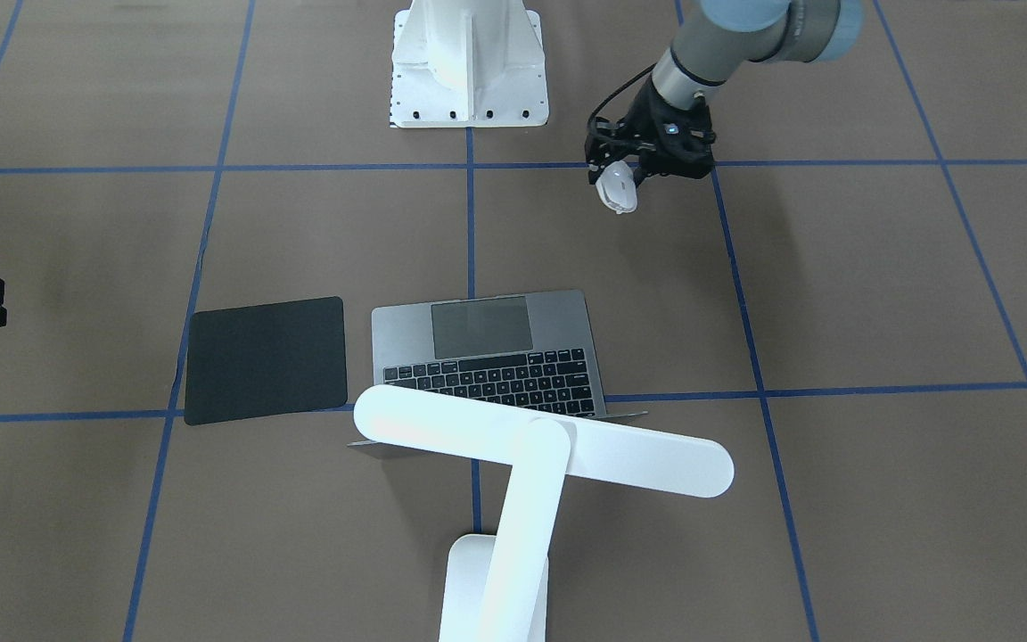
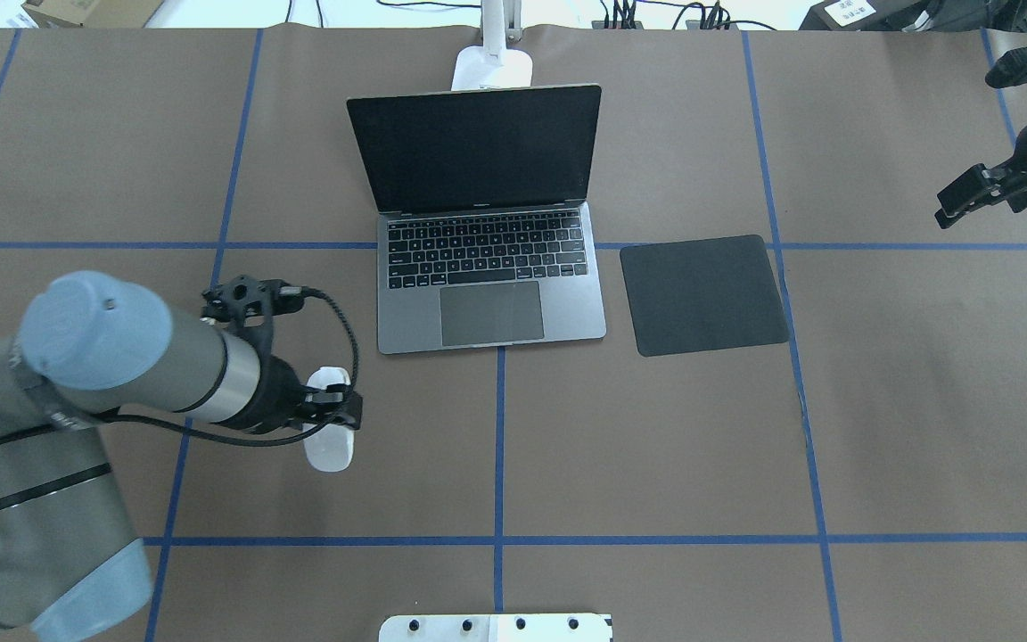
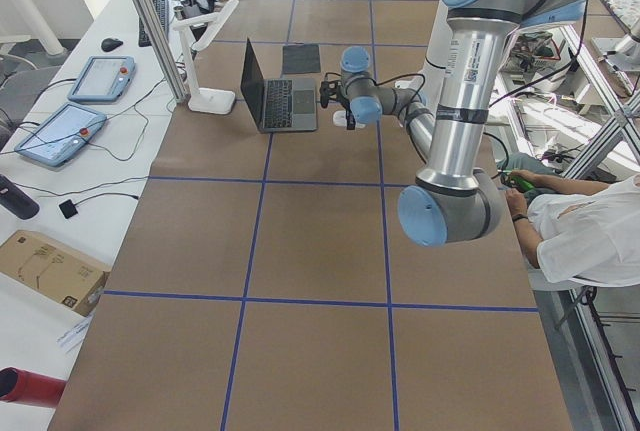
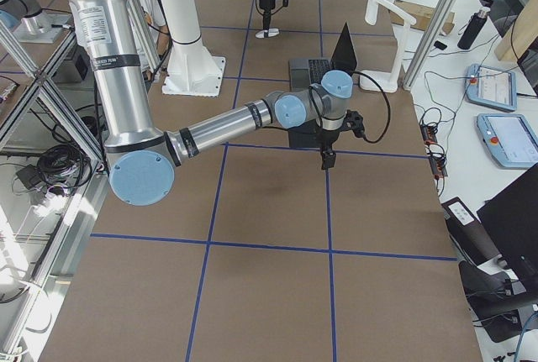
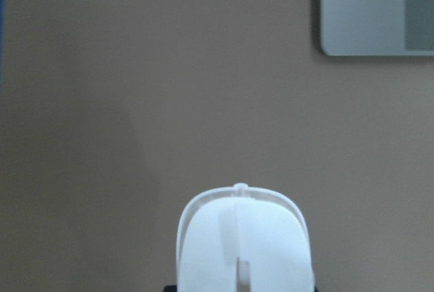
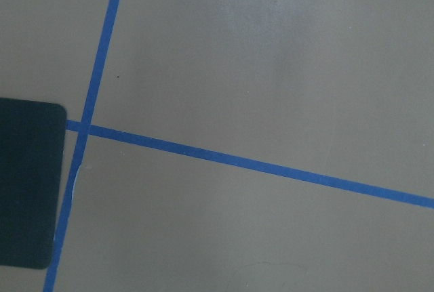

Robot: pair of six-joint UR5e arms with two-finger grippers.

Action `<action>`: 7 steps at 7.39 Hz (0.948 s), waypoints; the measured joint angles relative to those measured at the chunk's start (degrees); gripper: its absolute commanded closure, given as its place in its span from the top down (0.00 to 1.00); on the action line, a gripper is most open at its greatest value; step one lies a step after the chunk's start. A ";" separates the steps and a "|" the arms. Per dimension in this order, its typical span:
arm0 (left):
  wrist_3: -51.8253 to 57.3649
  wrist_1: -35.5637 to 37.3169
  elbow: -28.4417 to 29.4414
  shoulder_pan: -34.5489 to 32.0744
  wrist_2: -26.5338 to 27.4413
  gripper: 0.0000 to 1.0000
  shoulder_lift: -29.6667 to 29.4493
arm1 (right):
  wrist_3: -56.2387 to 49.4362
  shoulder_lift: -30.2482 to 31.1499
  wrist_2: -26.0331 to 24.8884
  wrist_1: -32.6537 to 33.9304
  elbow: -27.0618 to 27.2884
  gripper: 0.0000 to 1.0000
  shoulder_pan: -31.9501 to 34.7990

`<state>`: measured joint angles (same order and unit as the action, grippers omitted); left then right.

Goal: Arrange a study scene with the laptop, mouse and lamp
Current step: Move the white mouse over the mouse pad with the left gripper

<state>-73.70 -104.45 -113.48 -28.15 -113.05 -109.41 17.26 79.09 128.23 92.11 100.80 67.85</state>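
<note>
Clamping the mouse, the left jaws sit near the open laptop, the bare black mat well beyond it and the lamp behind, so seemingly only the mouse needs placing; the right jaws' opening I cannot tell.

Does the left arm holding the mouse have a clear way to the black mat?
Probably yes: bare table in front of the laptop runs from the left gripper and mouse to the black mat.
</note>
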 measured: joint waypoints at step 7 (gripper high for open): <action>3.44 5.88 55.99 0.62 5.88 0.00 -54.40 | 0.02 -2.91 0.19 0.00 -5.48 0.99 0.00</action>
<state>-70.26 -98.57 -57.49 -27.53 -107.17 -163.81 17.28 76.18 128.42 92.11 95.32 67.85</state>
